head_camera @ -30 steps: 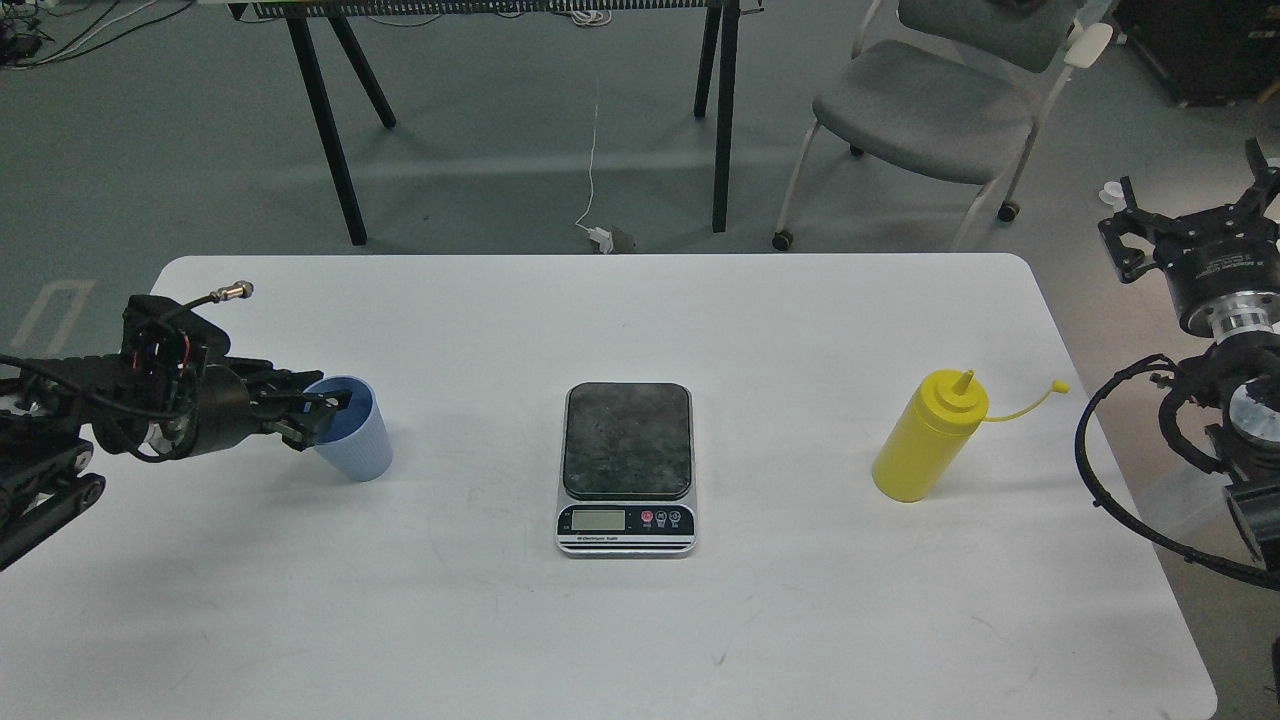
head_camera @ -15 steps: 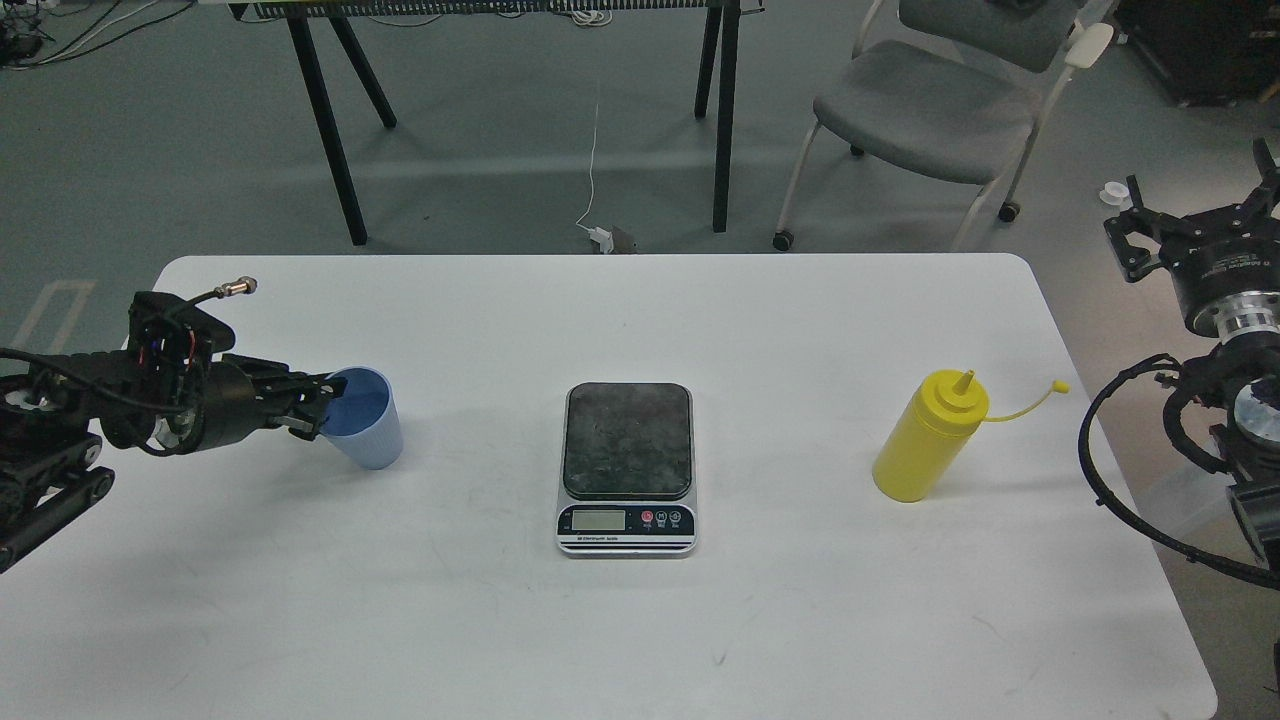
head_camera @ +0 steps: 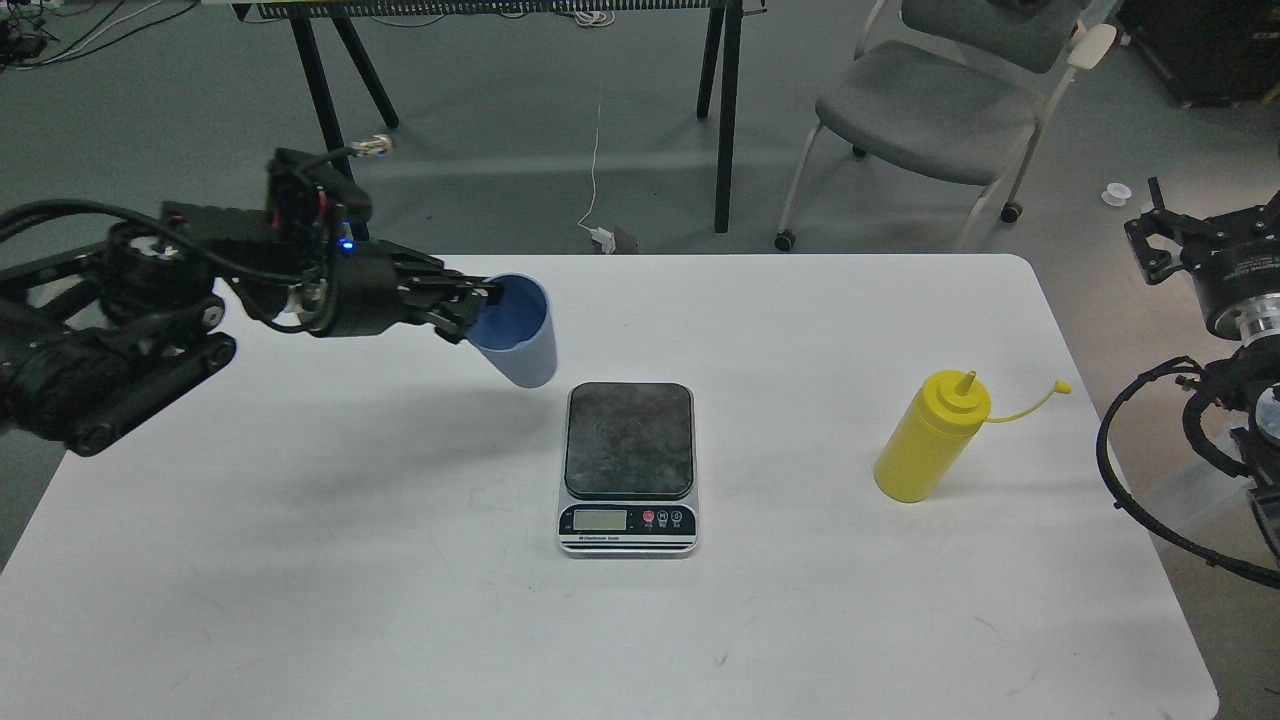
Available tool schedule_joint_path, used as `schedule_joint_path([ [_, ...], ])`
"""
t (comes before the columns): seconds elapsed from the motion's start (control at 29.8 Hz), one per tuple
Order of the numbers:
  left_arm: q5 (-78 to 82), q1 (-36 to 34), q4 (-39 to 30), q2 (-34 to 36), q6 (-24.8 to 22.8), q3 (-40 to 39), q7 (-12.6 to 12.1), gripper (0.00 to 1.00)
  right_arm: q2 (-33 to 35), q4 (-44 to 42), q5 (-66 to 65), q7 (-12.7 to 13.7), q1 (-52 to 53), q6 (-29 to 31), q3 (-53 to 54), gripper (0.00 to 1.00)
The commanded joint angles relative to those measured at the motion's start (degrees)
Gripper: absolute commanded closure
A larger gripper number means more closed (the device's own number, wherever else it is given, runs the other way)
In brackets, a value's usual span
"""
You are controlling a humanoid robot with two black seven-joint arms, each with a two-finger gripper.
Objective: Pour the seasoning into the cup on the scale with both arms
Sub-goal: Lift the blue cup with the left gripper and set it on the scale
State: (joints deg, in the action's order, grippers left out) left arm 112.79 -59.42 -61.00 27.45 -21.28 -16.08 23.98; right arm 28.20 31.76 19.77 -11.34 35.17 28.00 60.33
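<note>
Since 1 second ago the left arm (head_camera: pixel 150 300) has swung up and toward the middle, taking the cup (head_camera: pixel 515 330) off the table (head_camera: pixel 400 600); back then the cup sat on the tabletop out at the scale's 9 o'clock. Now it hangs in the air at about 10 o'clock from the scale (head_camera: pixel 628 466), its base just short of the platform's back-left corner and tipped a bit, mouth leaning toward the arm. A soft shadow sits on the table under it.

The left claw (head_camera: pixel 478 305) is pinching the cup's rim, 1 finger inside the mouth and the other against the outer wall.

The scale hasn't budged, dark platform bare, display and buttons facing the near edge. The yellow squeeze bottle (head_camera: pixel 928 438) is also right where it was, standing at the scale's 3 o'clock, well apart from it, nozzle up, with its little cap (head_camera: pixel 1062 386) dangling out on the tether toward 2 o'clock.

The right arm (head_camera: pixel 1225 330) is off past the table's right edge, well away from the bottle. Its claw (head_camera: pixel 1215 235) is partly cut off by the frame edge, but its fingers are wide open.

A grey chair (head_camera: pixel 930 110) stands on the floor behind the table at 1 o'clock.
</note>
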Motion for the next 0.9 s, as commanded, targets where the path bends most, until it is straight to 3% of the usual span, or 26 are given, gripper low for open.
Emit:
schedule_joint_path([
  [0.0, 0.06, -0.88, 3.07, -4.59, -0.16, 2.45, -1.57, 0.97, 0.72, 0.06, 0.01, 0.00, -0.28, 0.00, 0.31, 0.00],
  [0.54, -0.02, 0.18, 5.19, -8.11, -0.16, 6.41, -2.36, 0.90, 0.54, 0.85, 0.01, 0.00, -0.28, 0.00, 0.93, 0.00],
  [0.74, -0.55, 0.09, 5.19, -9.52, -0.16, 6.32, -3.24, 0.71, 0.45, 0.85, -0.08, 0.00, -0.28, 0.00, 0.84, 0.00],
  [0.87, -0.64, -0.17, 5.19, -9.34, -0.08, 6.23, -3.24, 0.38, 0.80, 0.85, -0.08, 0.00, -0.63, 0.00, 0.84, 0.00],
])
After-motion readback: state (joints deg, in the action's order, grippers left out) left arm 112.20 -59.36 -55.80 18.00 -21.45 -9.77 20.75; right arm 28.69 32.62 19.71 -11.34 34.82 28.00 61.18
